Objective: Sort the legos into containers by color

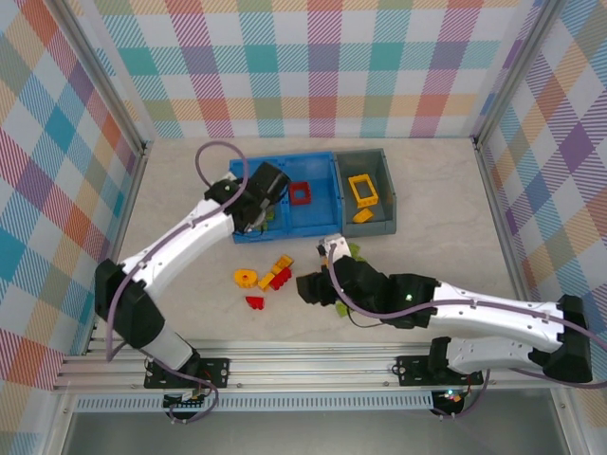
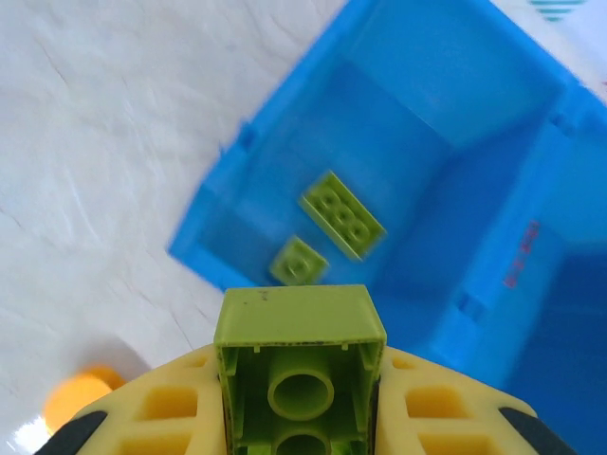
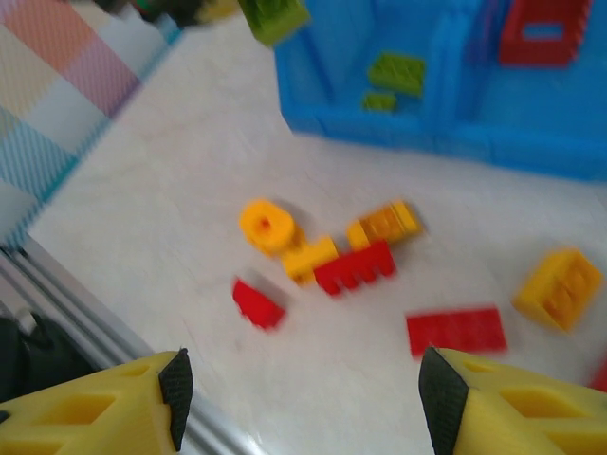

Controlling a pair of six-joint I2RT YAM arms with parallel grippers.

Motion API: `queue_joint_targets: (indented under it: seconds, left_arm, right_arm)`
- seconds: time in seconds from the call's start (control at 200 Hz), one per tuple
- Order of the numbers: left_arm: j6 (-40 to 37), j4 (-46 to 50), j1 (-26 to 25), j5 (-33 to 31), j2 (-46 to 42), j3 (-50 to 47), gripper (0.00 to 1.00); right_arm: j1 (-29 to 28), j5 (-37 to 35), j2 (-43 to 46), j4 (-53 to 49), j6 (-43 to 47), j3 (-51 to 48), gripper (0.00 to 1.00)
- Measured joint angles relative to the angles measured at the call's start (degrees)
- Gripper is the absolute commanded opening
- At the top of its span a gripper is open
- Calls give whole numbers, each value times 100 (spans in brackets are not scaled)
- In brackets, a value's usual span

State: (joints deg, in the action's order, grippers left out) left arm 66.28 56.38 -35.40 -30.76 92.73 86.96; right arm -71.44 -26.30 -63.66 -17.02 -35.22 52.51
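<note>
Left gripper (image 2: 302, 409) clamps a green brick (image 2: 299, 327), bottom centre of its wrist view; the blue bin (image 2: 493, 142) sits right above it, two green bricks (image 2: 343, 215) inside. Right gripper (image 3: 308, 389) stands wide at the frame's bottom, with red and yellow bricks (image 3: 353, 268) scattered mid-frame above it.

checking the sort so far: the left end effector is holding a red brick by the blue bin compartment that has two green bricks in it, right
Not quite: the left wrist view shows the brick in the left end effector is green, not red. The rest holds: it is by the blue bin compartment with two green bricks.
</note>
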Motion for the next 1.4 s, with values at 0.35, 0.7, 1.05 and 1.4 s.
queue_joint_targets:
  seconds: [0.35,0.7,1.05,1.4]
  left_arm:
    - [-1550,409,442,-452,2319,1416,12]
    - [-1950,365,608,-588,2861,1440,25]
    - [-2190,-15,608,-514,2872,1117,58]
    - [-2214,-98,511,-487,1818,981,60]
  right_arm:
    - [693,254,-426,1537,254,-83,67]
    - [693,315,98,1499,94,-474,67]
    - [695,249,251,1211,-57,-570,68]
    - [1351,37,-407,2,-726,-334,66]
